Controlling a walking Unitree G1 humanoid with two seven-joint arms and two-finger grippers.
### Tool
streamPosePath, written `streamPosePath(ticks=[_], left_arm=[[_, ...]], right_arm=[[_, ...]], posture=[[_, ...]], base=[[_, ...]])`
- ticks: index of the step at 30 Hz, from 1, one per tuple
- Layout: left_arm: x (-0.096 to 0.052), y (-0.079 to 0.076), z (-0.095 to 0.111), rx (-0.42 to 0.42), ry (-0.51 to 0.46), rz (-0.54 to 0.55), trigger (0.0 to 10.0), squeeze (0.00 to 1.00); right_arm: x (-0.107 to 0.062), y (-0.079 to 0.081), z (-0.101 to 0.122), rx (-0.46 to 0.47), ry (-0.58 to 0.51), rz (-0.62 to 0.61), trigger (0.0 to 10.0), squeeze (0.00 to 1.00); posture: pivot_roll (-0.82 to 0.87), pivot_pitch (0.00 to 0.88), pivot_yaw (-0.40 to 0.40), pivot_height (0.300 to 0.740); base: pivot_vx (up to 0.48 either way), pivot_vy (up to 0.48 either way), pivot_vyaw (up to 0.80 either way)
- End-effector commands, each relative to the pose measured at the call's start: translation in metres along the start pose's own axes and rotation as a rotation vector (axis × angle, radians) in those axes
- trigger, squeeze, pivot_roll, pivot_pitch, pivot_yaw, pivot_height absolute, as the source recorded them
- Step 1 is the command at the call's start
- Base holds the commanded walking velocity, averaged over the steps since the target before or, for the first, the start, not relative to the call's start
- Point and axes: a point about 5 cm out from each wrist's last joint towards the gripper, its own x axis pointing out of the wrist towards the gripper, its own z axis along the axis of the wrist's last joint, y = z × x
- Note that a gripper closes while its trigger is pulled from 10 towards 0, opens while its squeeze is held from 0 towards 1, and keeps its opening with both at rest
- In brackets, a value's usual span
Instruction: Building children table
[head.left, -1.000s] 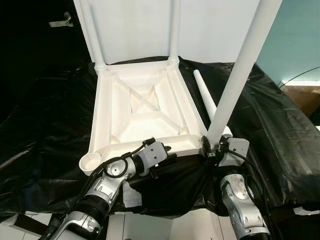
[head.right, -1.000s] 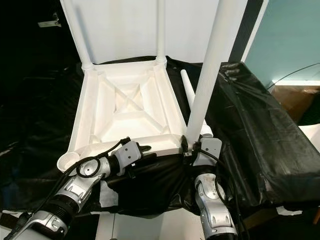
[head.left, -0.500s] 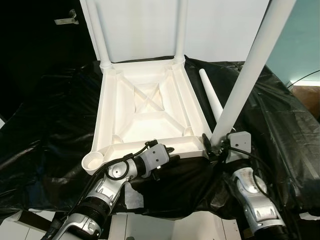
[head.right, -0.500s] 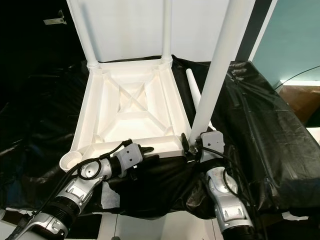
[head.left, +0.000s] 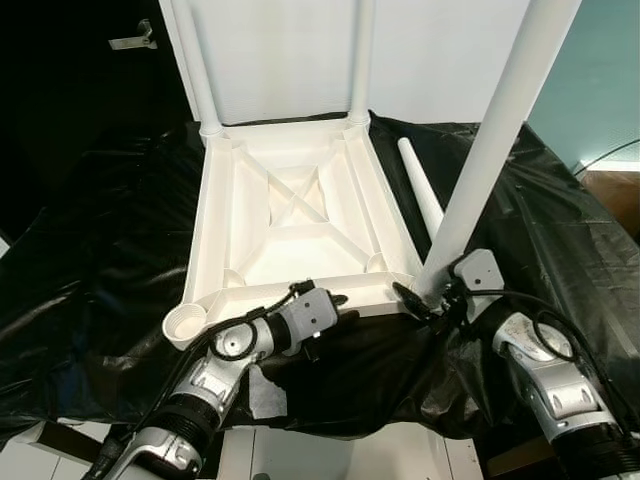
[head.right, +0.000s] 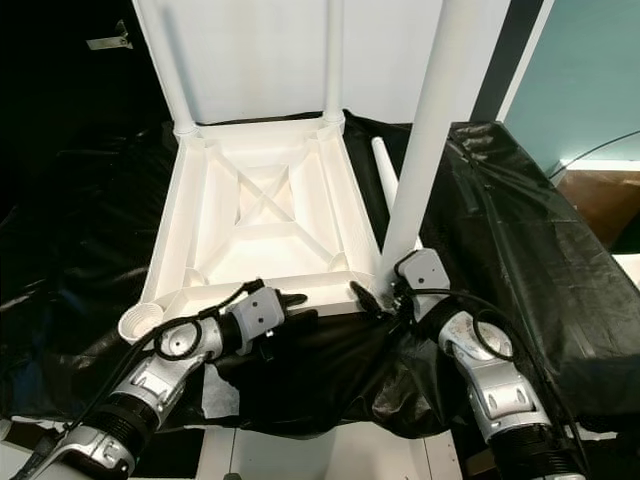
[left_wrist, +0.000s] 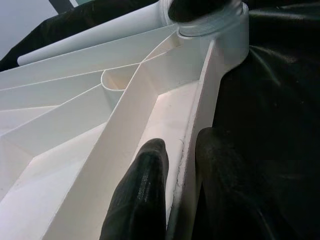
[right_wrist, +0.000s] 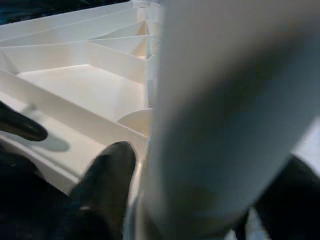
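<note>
A white plastic table top (head.left: 300, 215) lies upside down on black sheeting. Two white legs stand in its far corners, one on the left (head.left: 197, 60) and one on the right (head.left: 361, 55). My left gripper (head.left: 335, 305) is shut on the near rim (left_wrist: 192, 130), one finger inside and one outside. My right gripper (head.left: 428, 298) is open around the base of a third leg (head.left: 490, 150), which stands slightly tilted at the near right corner socket. That leg (right_wrist: 220, 115) sits between the right fingers (right_wrist: 107, 170). The near left socket (head.left: 185, 322) is open and empty.
A loose white leg (head.left: 420, 185) lies on the black sheet (head.left: 110, 250) just right of the table top. A white panel (head.left: 440, 50) stands behind and a teal wall (head.left: 600, 70) is at the right. A scrap of white paper (head.left: 262, 390) lies at the sheet's near edge.
The camera shifted slightly early on. My right forearm has swung outward to the right while its gripper stays around the leg at the near right corner. The left gripper stays on the rim.
</note>
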Motion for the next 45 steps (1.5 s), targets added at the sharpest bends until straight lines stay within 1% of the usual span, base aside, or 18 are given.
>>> streamPosePath(ticks=[1,7,8,9,11,12,18,20,23,29,34,35,36,37,39,40,44,45], left_arm=[[-0.001,-0.022,-0.02,-0.038,0.102,-0.115,10.0,0.0],[-0.002,-0.022,-0.021,-0.038,0.103,-0.115,10.0,0.0],[-0.002,-0.022,-0.02,-0.036,0.103,-0.114,10.0,0.0],[-0.002,-0.022,-0.02,-0.036,0.103,-0.114,10.0,0.0],[-0.002,-0.021,-0.02,-0.039,0.102,-0.103,10.0,0.0],[-0.002,-0.022,-0.02,-0.041,0.102,-0.101,10.0,0.0],[-0.004,-0.025,-0.021,-0.042,0.104,-0.107,10.0,0.0],[-0.005,-0.026,-0.023,-0.041,0.11,-0.114,10.0,0.0],[-0.005,-0.024,-0.023,-0.035,0.114,-0.116,10.0,0.0],[-0.004,-0.021,-0.022,-0.029,0.115,-0.116,10.0,0.0],[-0.003,-0.021,-0.022,-0.027,0.116,-0.116,10.0,0.0],[-0.003,-0.021,-0.022,-0.027,0.117,-0.116,10.0,0.0],[-0.003,-0.021,-0.022,-0.027,0.117,-0.116,10.0,0.0],[-0.003,-0.021,-0.022,-0.027,0.116,-0.115,10.0,0.0],[-0.003,-0.021,-0.022,-0.028,0.115,-0.114,10.0,0.0],[-0.003,-0.022,-0.021,-0.028,0.113,-0.114,10.0,0.0],[-0.002,-0.023,-0.022,-0.03,0.112,-0.115,10.0,0.0],[-0.002,-0.023,-0.022,-0.032,0.111,-0.115,10.0,0.0]], right_arm=[[0.002,0.01,-0.008,0.078,0.022,0.043,0.0,0.0],[0.004,0.007,-0.009,0.163,0.007,-0.025,0.0,0.0],[0.005,0.009,-0.014,0.21,0.005,-0.186,0.0,0.0],[0.005,0.009,-0.014,0.21,0.005,-0.186,0.0,0.0],[0.004,0.026,-0.025,0.268,0.035,-0.452,0.0,0.0],[0.003,0.033,-0.029,0.292,0.052,-0.523,0.0,0.0],[-0.001,0.039,-0.033,0.322,0.065,-0.6,0.0,0.0],[-0.004,0.031,-0.032,0.31,0.063,-0.694,0.0,0.0],[-0.004,0.026,-0.031,0.301,0.058,-0.757,0.0,0.0],[0.001,0.026,-0.029,0.321,0.052,-0.811,0.0,0.0],[0.005,0.029,-0.027,0.335,0.039,-0.802,0.0,0.0],[0.008,0.032,-0.025,0.327,0.028,-0.761,10.0,0.0],[0.011,0.034,-0.022,0.313,0.018,-0.728,10.0,0.0],[0.012,0.034,-0.02,0.303,0.004,-0.7,10.0,0.61],[0.012,0.034,-0.018,0.298,-0.005,-0.685,10.0,0.61],[0.012,0.031,-0.016,0.297,-0.02,-0.668,10.0,1.0],[0.012,0.028,-0.015,0.29,-0.028,-0.651,10.0,1.0],[0.011,0.025,-0.013,0.266,-0.036,-0.611,10.0,0.0]], posture=[[-0.02,0.019,-0.013,0.74],[-0.02,0.018,-0.013,0.74],[-0.02,0.021,-0.026,0.74],[-0.02,0.021,-0.026,0.74],[-0.01,0.019,-0.029,0.74],[-0.01,0.019,-0.029,0.74],[0.0,0.019,-0.024,0.74],[0.0,0.017,-0.022,0.74],[0.0,0.011,-0.019,0.74],[0.0,0.001,-0.016,0.74],[0.0,0.0,-0.017,0.74],[0.0,0.0,-0.018,0.74],[0.0,0.0,-0.019,0.74],[0.0,0.002,-0.02,0.74],[0.0,0.002,-0.02,0.74],[-0.01,0.006,-0.02,0.74],[-0.01,0.008,-0.022,0.74],[-0.02,0.01,-0.023,0.74]], base=[[0.0,0.0,0.0],[0.0,0.0,0.0],[0.0,0.0,0.0],[0.0,0.0,0.0],[0.0,0.0,0.0],[0.0,0.0,0.0],[0.0,0.0,0.0],[0.0,0.0,0.0],[0.0,0.0,0.0],[0.0,0.0,0.0],[0.0,0.0,0.0],[0.0,0.0,0.0],[0.0,0.0,0.0],[0.0,0.0,0.0],[0.0,0.0,0.0],[0.0,0.0,0.0],[0.0,0.0,0.0],[0.0,0.0,0.0]])
